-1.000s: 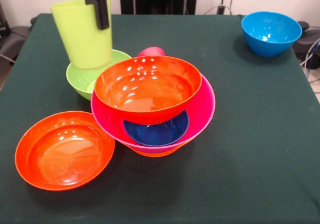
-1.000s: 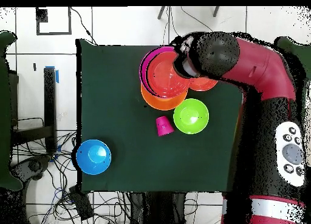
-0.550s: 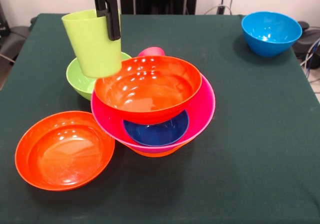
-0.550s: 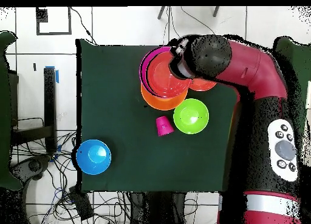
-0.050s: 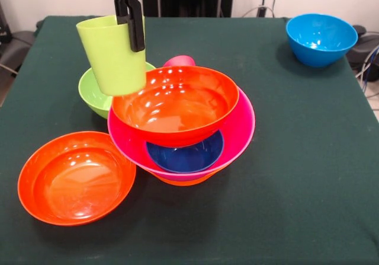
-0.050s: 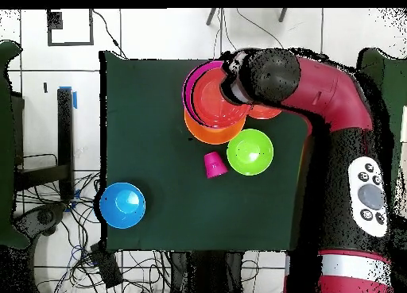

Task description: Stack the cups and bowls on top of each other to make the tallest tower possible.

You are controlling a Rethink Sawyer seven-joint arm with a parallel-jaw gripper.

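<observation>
Front view: claw (image 5: 131,22) pinches lime cup's (image 5: 112,57) rim

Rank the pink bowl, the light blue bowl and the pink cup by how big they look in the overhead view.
1. Pink bowl, widest, though mostly covered by the stack.
2. Light blue bowl, clearly narrower.
3. Pink cup, smallest by far.
The pink bowl sits raised in the pile, nearer the camera, but the gap looks too large for that to matter.
</observation>
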